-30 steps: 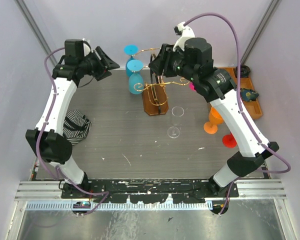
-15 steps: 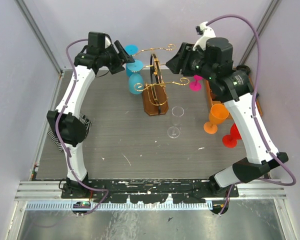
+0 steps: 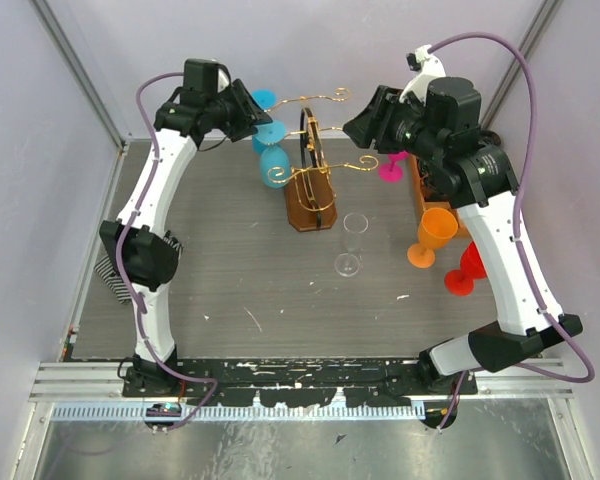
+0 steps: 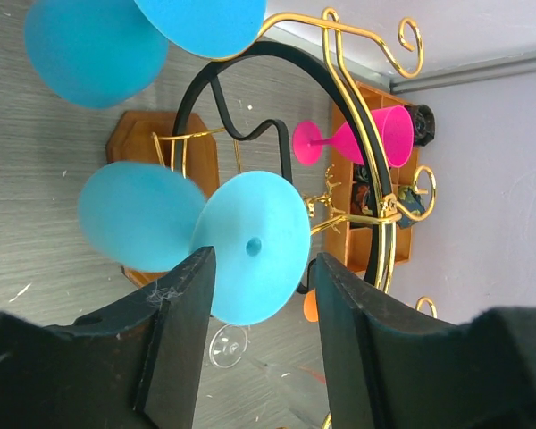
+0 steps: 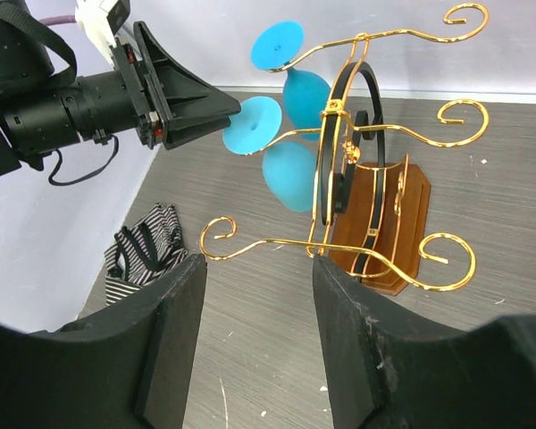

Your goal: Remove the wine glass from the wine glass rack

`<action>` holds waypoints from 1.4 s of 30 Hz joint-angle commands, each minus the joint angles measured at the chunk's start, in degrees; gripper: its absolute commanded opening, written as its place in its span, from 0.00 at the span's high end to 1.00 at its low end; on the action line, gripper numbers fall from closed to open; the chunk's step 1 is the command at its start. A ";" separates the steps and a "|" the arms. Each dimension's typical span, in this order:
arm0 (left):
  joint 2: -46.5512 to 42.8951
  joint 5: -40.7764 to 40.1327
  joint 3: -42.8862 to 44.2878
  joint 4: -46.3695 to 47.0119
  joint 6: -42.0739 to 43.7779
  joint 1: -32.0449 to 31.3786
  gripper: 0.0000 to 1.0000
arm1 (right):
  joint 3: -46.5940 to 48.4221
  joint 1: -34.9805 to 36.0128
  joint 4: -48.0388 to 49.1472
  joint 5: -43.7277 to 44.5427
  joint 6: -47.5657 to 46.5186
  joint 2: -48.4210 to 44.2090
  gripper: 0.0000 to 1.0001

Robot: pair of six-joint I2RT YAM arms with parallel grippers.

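Note:
The wine glass rack point(image 3: 318, 150) is gold wire on a brown wooden base point(image 3: 311, 205). Two blue wine glasses hang on its left arms, an upper one point(image 3: 268, 128) and a lower one point(image 3: 272, 166). My left gripper point(image 3: 251, 113) is open at the rack's left. In the left wrist view its jaws point(image 4: 261, 270) frame the round foot point(image 4: 250, 246) of one blue glass, whose bowl point(image 4: 136, 228) is to the left. I cannot tell if they touch. My right gripper point(image 3: 360, 126) is open and empty, right of the rack point(image 5: 357, 170).
A pink glass point(image 3: 390, 168) is behind the rack on the right. A clear glass point(image 3: 351, 245) stands in front of the base. Orange point(image 3: 430, 236) and red point(image 3: 462, 273) glasses stand at right by an orange-brown tray point(image 3: 421, 186). A striped cloth point(image 3: 108, 268) lies at left.
My left gripper has moved a little right, up to the blue glasses. My right gripper has drawn back to the right, away from the rack.

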 commanded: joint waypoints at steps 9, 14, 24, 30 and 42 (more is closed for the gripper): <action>-2.99 -8.08 -1.16 0.75 1.69 -0.16 0.23 | -0.31 -1.61 3.07 -2.78 -1.21 -1.33 0.43; -5.35 -9.55 -5.24 3.17 0.96 0.43 0.22 | -0.74 -2.12 3.43 -3.22 -1.44 -1.31 0.43; -0.21 -3.87 -2.48 1.32 -0.62 0.58 0.24 | -1.03 -2.84 3.65 -3.53 -1.83 -1.31 0.44; 1.47 -1.79 -2.48 2.03 -1.17 0.59 0.29 | -0.97 -3.44 3.66 -3.63 -1.92 -1.35 0.43; -0.49 0.16 -5.56 5.97 -1.17 0.59 0.71 | -1.40 -3.93 3.66 -4.01 -1.83 -1.31 0.43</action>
